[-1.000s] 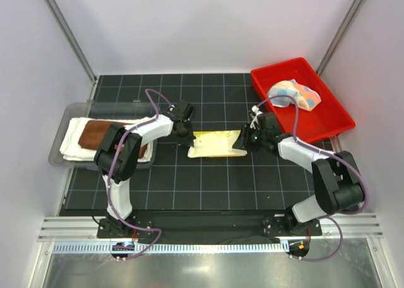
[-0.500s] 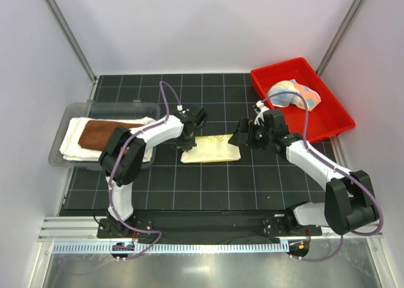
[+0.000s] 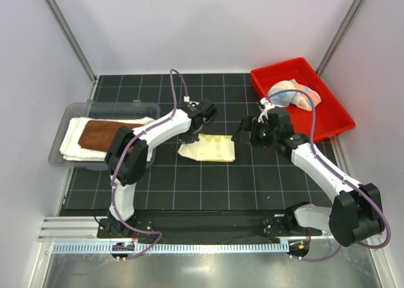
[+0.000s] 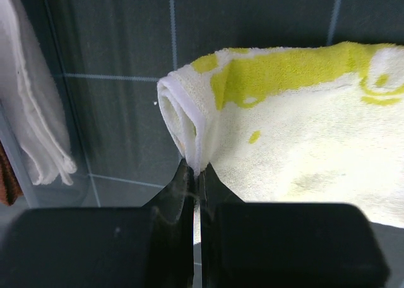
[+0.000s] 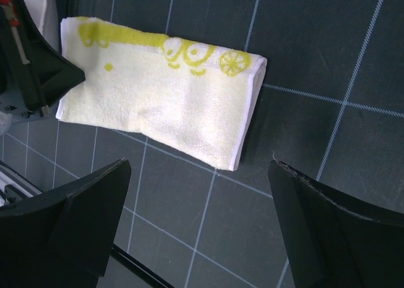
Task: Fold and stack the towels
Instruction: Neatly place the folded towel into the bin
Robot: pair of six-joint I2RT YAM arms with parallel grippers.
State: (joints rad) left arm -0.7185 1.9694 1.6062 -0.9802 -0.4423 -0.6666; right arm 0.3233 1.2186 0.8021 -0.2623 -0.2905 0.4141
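Since a second ago: right gripper (image 3: 243,134) off the yellow towel (image 3: 211,149) and spread wide, holding nothing; towel still folded and pulled a little leftward.

From above:
- Shows a black gridded mat (image 3: 189,184) inside plain white walls (image 3: 189,29), with a metal rail (image 3: 208,228) along the near edge.
- Finds the yellow towel lying mid-mat, between the two arms.
- Puts the left gripper (image 3: 189,137) on the towel's left end, its wrist covering that corner.
- Has a clear bin (image 3: 62,119) at the left, with a cream towel (image 3: 71,148) in it and a brown towel (image 3: 104,132) laid on top.
- Has a red tray (image 3: 331,120) at the far right, a crumpled pastel towel (image 3: 297,95) inside, and a purple cable (image 3: 278,100) looping across in front of it.

Left wrist:
- Looks down closed fingers (image 4: 183,187), clamped on the rolled, white-hemmed edge of the yellow towel.
- Catches the cream towel at the left border, with a sliver of brown below it.

Right wrist:
- Looks between two fingers (image 5: 76,218) standing far apart, with only bare mat in the gap.
- Shows the yellow towel beyond them, flat and folded, green print along its far edge, with the left gripper's black body touching its left end.
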